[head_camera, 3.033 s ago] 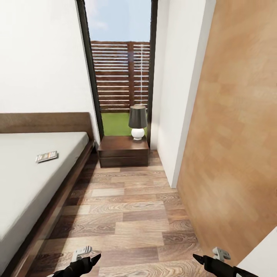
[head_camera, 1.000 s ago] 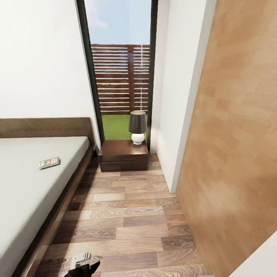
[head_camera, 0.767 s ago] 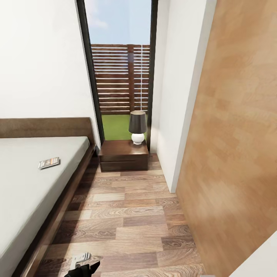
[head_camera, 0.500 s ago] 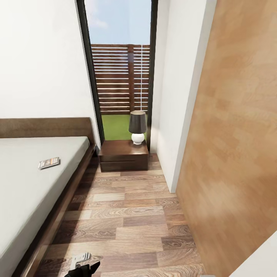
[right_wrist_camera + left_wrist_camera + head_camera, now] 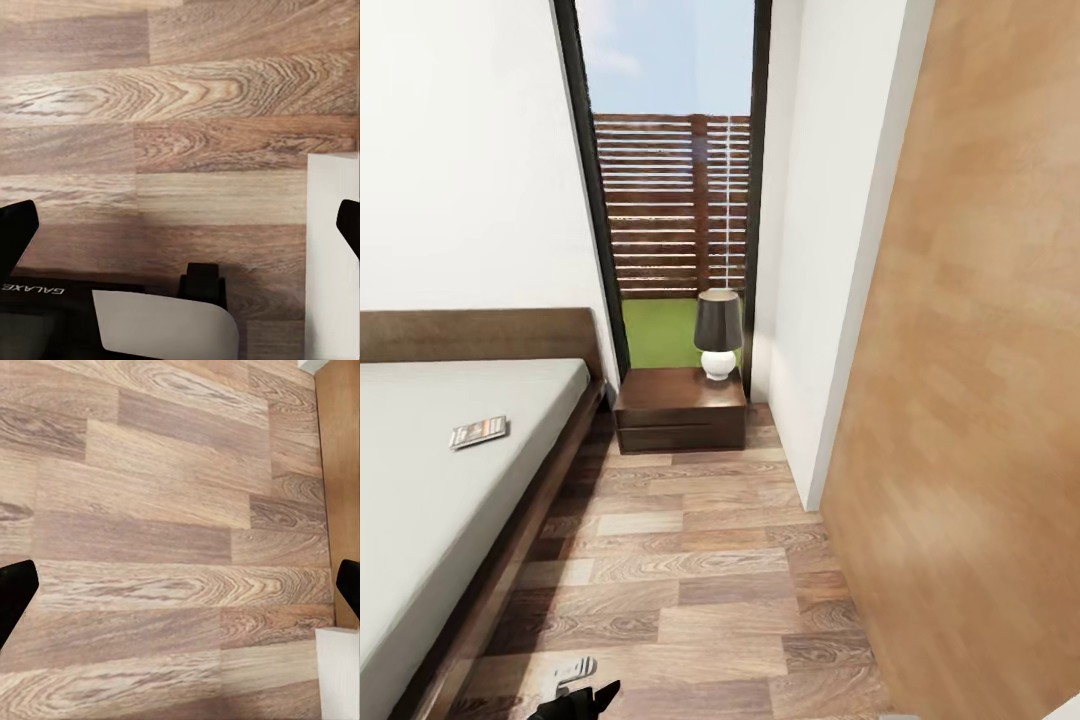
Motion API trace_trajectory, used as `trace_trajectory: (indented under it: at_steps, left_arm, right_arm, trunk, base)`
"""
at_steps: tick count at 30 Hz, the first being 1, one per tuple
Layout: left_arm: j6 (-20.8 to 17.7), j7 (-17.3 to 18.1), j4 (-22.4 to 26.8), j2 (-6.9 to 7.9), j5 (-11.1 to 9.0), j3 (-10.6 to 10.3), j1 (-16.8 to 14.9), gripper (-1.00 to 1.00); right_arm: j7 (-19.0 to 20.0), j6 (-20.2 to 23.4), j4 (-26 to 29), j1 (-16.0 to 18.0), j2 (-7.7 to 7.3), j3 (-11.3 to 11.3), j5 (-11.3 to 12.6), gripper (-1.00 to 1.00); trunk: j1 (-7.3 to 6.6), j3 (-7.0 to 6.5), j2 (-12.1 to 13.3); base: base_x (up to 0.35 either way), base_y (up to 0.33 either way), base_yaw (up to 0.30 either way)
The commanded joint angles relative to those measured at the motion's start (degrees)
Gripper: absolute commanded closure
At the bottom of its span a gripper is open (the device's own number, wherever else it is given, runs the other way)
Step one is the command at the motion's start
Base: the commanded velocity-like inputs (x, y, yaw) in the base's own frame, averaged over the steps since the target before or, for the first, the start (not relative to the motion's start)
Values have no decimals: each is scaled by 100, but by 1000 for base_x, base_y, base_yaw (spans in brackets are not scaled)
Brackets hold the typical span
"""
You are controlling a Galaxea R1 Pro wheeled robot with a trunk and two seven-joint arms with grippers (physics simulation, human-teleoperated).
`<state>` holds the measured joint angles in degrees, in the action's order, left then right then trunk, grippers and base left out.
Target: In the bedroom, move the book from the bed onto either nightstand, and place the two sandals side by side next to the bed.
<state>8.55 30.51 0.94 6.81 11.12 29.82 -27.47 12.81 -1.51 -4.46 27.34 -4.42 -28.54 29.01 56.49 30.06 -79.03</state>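
Note:
The book (image 5: 478, 432), small with an orange band, lies flat on the pale mattress of the bed (image 5: 450, 470) at the left. The dark reddish-brown nightstand (image 5: 680, 408) stands past the bed's head corner, below the tall window. The sandals are out of view. My left gripper (image 5: 595, 692) shows at the bottom edge of the head view, low over the floor and far from the book. In the left wrist view the left gripper (image 5: 180, 589) is open over bare planks. The right gripper (image 5: 180, 225) is open too, holding nothing.
A lamp (image 5: 717, 335) with a dark shade stands on the nightstand's right rear. A white wall corner (image 5: 830, 330) and a large light-wood panel (image 5: 980, 420) close the aisle on the right. Wood-plank floor (image 5: 690, 560) runs between bed and panel. My own base (image 5: 112, 322) shows under the right gripper.
The whole head picture has shifted a little, so the camera moved. Since three seconds ago the right gripper has left the head view's bottom edge. The book has not moved on the bed.

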Motion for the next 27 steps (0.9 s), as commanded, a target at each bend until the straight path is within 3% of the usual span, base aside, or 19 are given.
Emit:
trace_trajectory:
  at_steps: [1,19,27]
  left_arm:
    - [33,8,-6,1,61,42,-4,-100]
    - [41,9,-6,-4,63,42,-4,-100]
    - [41,8,-6,-4,63,42,-4,-100]
  right_arm:
    - [38,-16,-20,8,2,-47,61,-100]
    - [38,-16,-20,7,7,-47,61,-100]
    - [38,-16,-20,8,11,-47,61,-100]
  trunk:
    - [3,6,-3]
    - [3,6,-3]
    - [3,6,-3]
  base:
    - [331,0,0]
    - [77,0,0]
    - [279,0,0]
